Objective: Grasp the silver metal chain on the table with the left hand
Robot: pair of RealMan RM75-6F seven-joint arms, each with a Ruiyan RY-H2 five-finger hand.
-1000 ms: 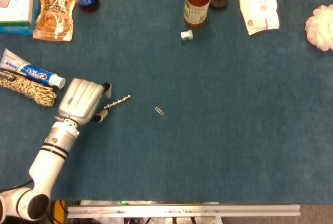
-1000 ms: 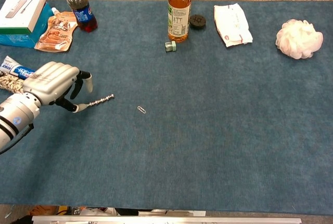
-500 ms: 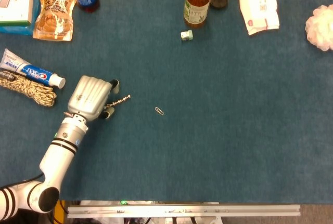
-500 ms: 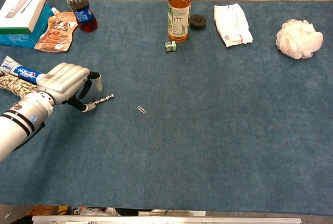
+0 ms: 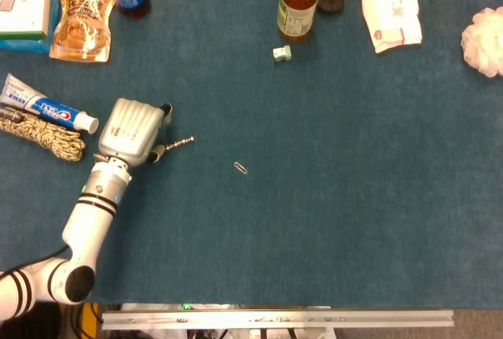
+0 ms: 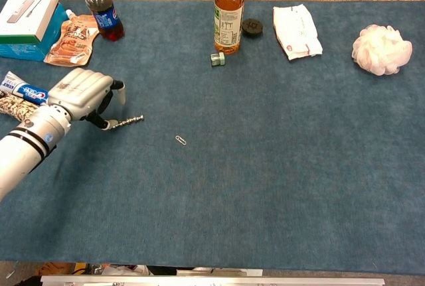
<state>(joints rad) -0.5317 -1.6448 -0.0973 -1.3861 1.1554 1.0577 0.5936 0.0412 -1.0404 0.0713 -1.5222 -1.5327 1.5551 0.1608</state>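
Blue felt-ish table with most of the stuff pushed to the far edge and the far-left corner, so the near half is mostly bare cloth. Only the left hand shows up; the right one isn't in either view.

Nearest loose item is a paperclip, a bit right of the action. The left hand sits near the left edge, thumb tip at one end of the silver metal chain, the other finger well apart from it. The rest of the chain sticks out to the right, lying flat on the table. Doesn't look like a pinch on the tip yet.

Risk, as I see it: grabbing only the end link means a lift could let it slide out or dangle and swing. The rope and toothpaste are just left of the hand, so pulling back that way could drag them. The amber bottle is well clear at the far edge.
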